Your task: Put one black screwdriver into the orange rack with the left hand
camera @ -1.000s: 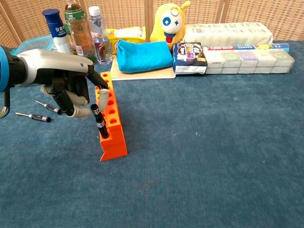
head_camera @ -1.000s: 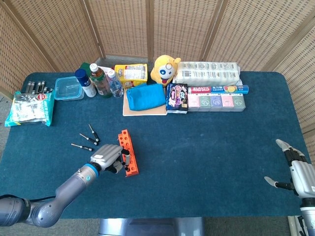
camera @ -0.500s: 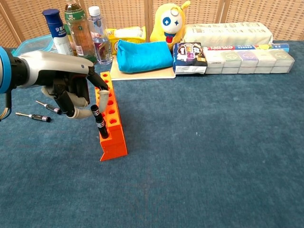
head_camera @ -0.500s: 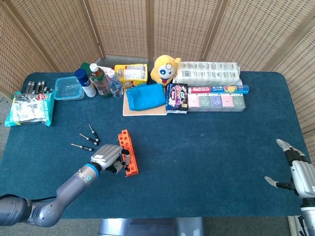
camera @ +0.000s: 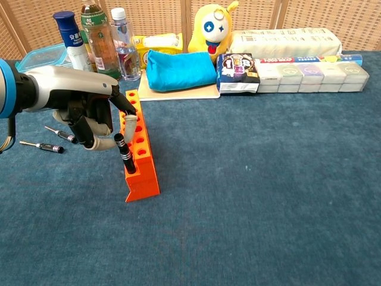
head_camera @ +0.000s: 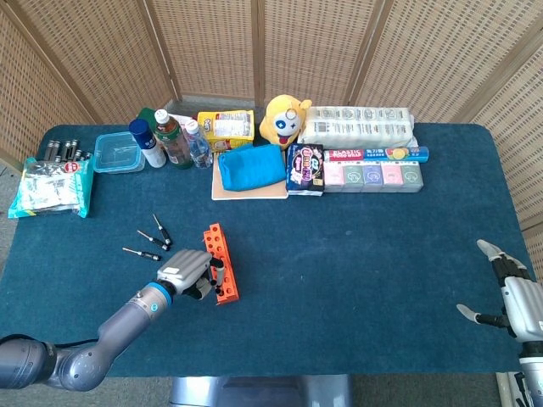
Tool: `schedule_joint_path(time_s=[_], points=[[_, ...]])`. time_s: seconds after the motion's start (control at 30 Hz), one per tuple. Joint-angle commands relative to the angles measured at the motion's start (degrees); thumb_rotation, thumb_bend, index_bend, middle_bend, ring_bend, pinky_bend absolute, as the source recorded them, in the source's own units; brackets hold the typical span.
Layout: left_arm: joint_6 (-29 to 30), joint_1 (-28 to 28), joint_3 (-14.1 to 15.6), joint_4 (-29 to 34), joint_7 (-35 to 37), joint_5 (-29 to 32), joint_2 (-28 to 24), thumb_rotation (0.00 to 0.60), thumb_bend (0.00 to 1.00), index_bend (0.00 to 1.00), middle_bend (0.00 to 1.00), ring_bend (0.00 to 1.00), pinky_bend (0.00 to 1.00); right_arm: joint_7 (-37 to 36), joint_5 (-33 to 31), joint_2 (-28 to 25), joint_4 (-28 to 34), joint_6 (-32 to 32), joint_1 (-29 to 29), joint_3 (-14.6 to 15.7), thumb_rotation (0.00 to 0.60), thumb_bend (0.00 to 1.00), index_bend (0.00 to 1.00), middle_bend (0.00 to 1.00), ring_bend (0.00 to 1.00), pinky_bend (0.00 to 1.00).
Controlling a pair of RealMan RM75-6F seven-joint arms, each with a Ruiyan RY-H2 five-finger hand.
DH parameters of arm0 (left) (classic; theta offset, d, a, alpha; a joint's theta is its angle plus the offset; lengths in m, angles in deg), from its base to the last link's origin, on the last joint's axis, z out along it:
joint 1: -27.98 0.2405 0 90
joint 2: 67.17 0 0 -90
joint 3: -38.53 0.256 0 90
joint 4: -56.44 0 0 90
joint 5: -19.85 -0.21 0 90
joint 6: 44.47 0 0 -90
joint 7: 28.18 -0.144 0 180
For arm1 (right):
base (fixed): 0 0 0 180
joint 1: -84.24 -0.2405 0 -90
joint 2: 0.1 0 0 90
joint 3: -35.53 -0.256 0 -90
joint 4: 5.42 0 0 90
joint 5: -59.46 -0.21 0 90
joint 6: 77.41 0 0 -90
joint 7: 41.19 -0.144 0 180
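Since the frame 1 s earlier, the left hand [camera: 95,122] is keeping still at the black screwdriver [camera: 125,154], which is now standing in the frontmost hole of the orange rack [camera: 140,161], its handle leaning a little toward the left of the frame. In the chest view the hand is hovering just left of the rack at centre left, its fingers [camera: 125,105] curled in, one pale fingertip lying close beside the screwdriver's handle; whether it is touching cannot be told. In the head view the same left hand [head_camera: 188,273] is sitting in the lower left of the frame against the rack [head_camera: 222,263]. 3 loose screwdrivers [head_camera: 146,243] are lying on the blue table [head_camera: 356,271] just left of the rack. The right hand [head_camera: 509,292] is resting at the lower right edge of the frame, well apart from everything, fingers splayed and empty. Bottles [camera: 95,36], a blue pouch [camera: 178,68] and a yellow plush toy [camera: 209,28] are lining the upper part of the frame
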Motion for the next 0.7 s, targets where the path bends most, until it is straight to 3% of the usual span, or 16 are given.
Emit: schedule_joint_path(time_s=[0.03, 0.3, 0.7], points=[[0.01, -0.1, -0.02, 0.07, -0.12, 0.06, -0.06, 0.6, 0.46, 0.67, 1.0, 1.0, 1.0, 0.02, -0.05, 0.01, -0.01, -0.06, -0.02, -0.01, 0.6, 0.0, 0.04, 0.1, 0.16, 0.11], [0.25, -0.49, 0.16, 0.27, -0.85, 0.65, -0.22, 0.6, 0.45, 0.67, 1.0, 1.0, 1.0, 0.27, -0.1, 0.11, 0.02, -0.17, -0.09, -0.01, 0.6, 0.0, 0.04, 0.1, 0.16, 0.11], [0.23, -1.05, 0.6, 0.48, -1.78, 1.84, -0.52, 0.6, 0.43, 0.54, 1.0, 1.0, 1.0, 0.43, -0.09, 0.15, 0.05, -0.18, -0.1, 0.0, 0.6, 0.0, 0.04, 0.1, 0.16, 0.11]])
